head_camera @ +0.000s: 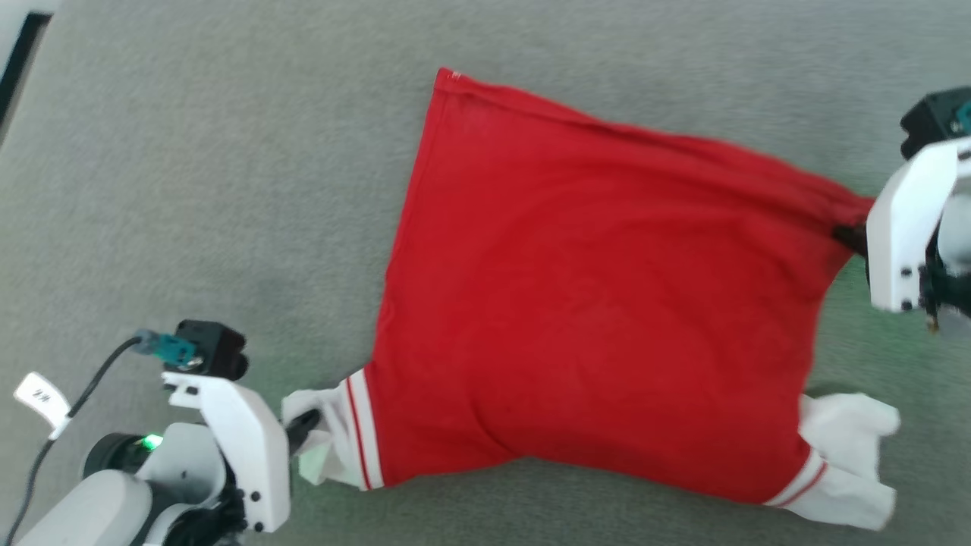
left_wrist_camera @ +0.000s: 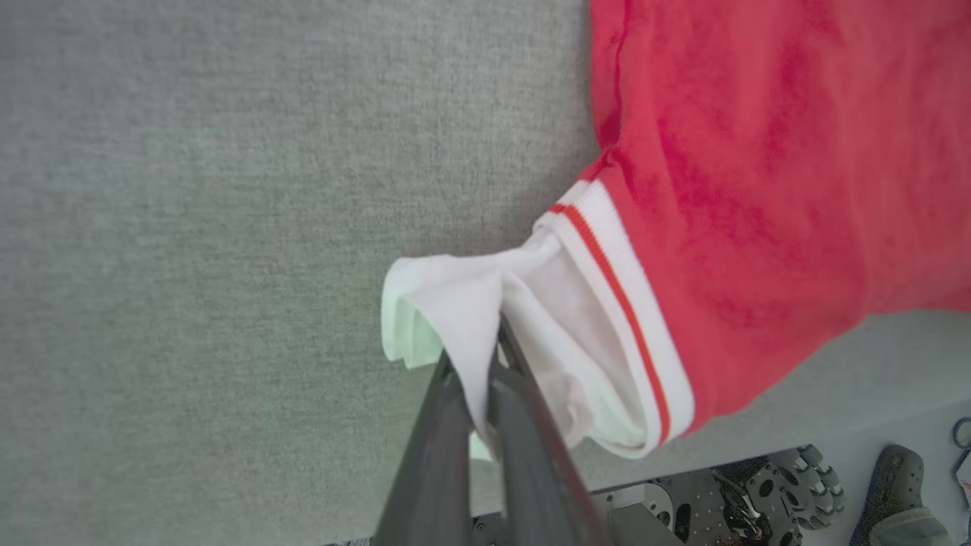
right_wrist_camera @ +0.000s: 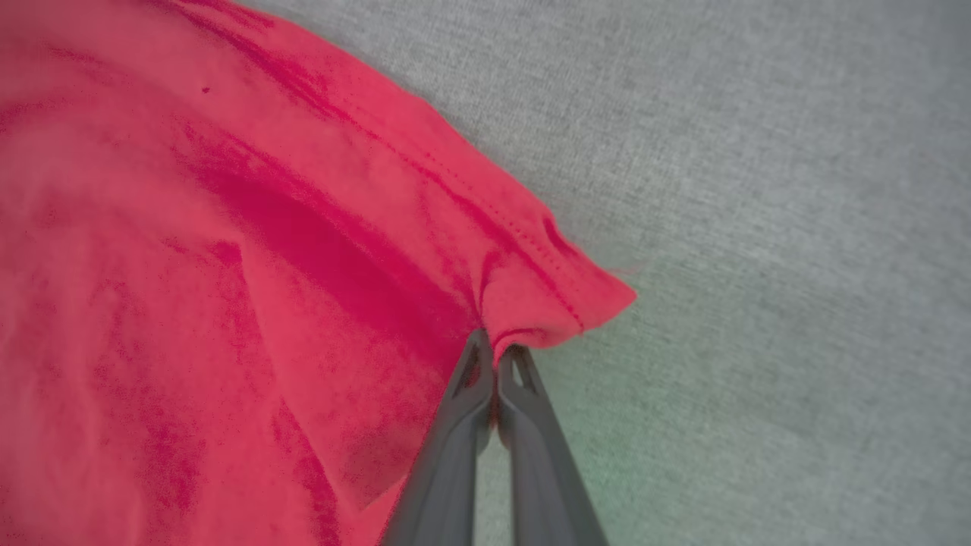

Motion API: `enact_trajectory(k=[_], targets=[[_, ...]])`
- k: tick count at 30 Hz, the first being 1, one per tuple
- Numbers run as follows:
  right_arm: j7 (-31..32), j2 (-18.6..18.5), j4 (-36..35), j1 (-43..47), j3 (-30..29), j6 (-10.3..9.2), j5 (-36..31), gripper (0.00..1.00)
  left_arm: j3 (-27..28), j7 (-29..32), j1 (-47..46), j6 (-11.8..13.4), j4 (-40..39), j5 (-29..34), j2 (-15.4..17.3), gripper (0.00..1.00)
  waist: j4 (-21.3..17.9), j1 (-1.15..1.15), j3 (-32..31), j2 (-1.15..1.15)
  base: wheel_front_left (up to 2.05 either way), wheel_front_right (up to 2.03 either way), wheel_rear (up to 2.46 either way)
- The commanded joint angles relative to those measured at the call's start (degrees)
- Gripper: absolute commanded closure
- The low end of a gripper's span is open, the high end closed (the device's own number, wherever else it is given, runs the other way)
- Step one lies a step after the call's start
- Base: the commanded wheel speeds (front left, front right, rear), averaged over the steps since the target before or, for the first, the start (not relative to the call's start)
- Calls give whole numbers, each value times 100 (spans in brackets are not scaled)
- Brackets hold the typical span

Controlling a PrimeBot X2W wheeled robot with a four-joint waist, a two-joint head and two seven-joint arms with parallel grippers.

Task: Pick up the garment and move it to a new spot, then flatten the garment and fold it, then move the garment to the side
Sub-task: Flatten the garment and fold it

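The red garment point(head_camera: 592, 303) lies spread over the grey fabric surface point(head_camera: 227, 167), its far corner up left and a white cuff at each near corner. My left gripper point(head_camera: 303, 425) at the lower left is shut on the left white cuff point(left_wrist_camera: 485, 303), whose striped band point(left_wrist_camera: 630, 303) runs beside the dark fingers point(left_wrist_camera: 523, 425). At the right edge my right gripper point(head_camera: 850, 236) is shut on the garment's red hem corner point(right_wrist_camera: 546, 303), pulling the cloth taut. The second white cuff point(head_camera: 842, 455) lies loose at the lower right.
The grey surface extends all round the garment. A dark strip point(head_camera: 19, 68) marks its far left edge. In the left wrist view the robot's base with a wheel point(left_wrist_camera: 804, 478) and a dark shoe point(left_wrist_camera: 903, 493) show below the surface's near edge.
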Motion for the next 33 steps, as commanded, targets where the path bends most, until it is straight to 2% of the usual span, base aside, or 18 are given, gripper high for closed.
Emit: enact_trajectory(k=[1,2,7,13,17,20,21,23,24,28,33], targets=[[64,6,-310,283,-59,-3,136,100,60,-49,91,43,7,-31,60,100,-239,0,-191,0,0,0,0],[64,6,-310,283,-59,-3,136,100,60,-49,91,43,7,-31,60,100,-239,0,-191,0,0,0,0],[351,70,-1445,1277,-420,-2,366,100,144,-58,196,72,-33,-61,181,100,-480,0,-345,0,0,0,0],[711,450,-2537,2569,-995,-2,343,100,183,-72,177,68,-49,-88,215,100,-639,0,-373,0,0,0,0],[618,771,-2809,3147,-1207,-3,199,100,182,-89,89,23,-25,-77,194,100,-672,0,-321,0,0,0,0],[364,1016,-2579,3334,-1199,-2,95,100,220,-138,61,27,27,-89,174,100,-713,0,-285,0,0,0,0],[228,1039,-2476,3298,-1185,-2,7,78,229,-151,64,20,46,-97,169,100,-722,0,-276,0,0,0,0],[50,1034,-2248,3260,-1066,-3,-84,51,240,-176,50,7,76,-110,154,100,-732,0,-267,0,0,0,0],[-35,1007,-2198,3220,-1035,-2,-112,0,246,-188,41,-10,91,-116,154,100,-732,0,-266,0,0,0,0],[-152,880,-2317,3118,-1029,-3,-155,0,272,-223,36,-27,135,-139,150,100,-732,0,-276,0,0,0,0],[-14,793,-3149,3063,-1239,-3,-64,0,297,-287,74,-27,117,-155,136,100,-692,0,-285,0,0,0,0]])
